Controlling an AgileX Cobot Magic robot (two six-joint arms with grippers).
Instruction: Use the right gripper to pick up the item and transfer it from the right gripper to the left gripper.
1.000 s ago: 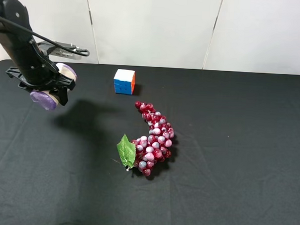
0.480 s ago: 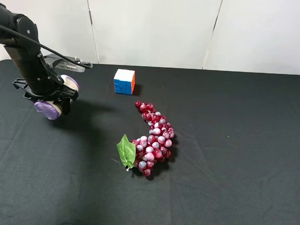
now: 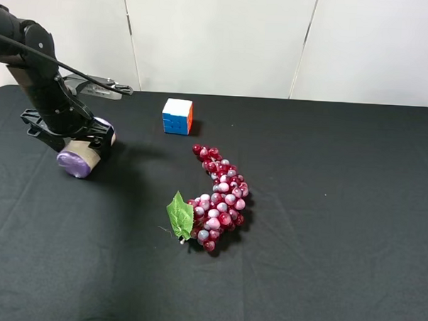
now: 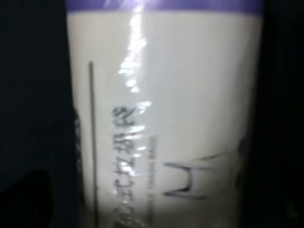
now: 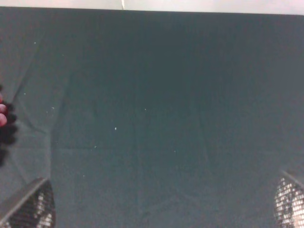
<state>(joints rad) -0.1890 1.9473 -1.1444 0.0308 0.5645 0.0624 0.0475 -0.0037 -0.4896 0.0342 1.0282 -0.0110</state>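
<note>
The item (image 3: pixel 85 155), a cream-white canister with purple caps, lies tilted at the left of the black table (image 3: pixel 324 243), its lower cap at or just above the cloth. My left gripper (image 3: pixel 78 144) is shut on it from above. In the left wrist view the item (image 4: pixel 166 118) fills the frame between dark fingers (image 4: pixel 33 118), with dark print on its side. My right gripper (image 5: pixel 159 209) is open and empty over bare cloth. Only its two mesh fingertips (image 5: pixel 28 209) show, and it is out of the exterior high view.
A colourful cube (image 3: pixel 177 116) stands at the back middle. A red grape bunch (image 3: pixel 219 198) with a green leaf (image 3: pixel 180 215) lies in the middle; its edge shows in the right wrist view (image 5: pixel 2 116). White wall panels stand behind the table.
My left gripper has come down and a little to the right with the item, from well above the cloth to right at it. The cube and grapes have not moved.
</note>
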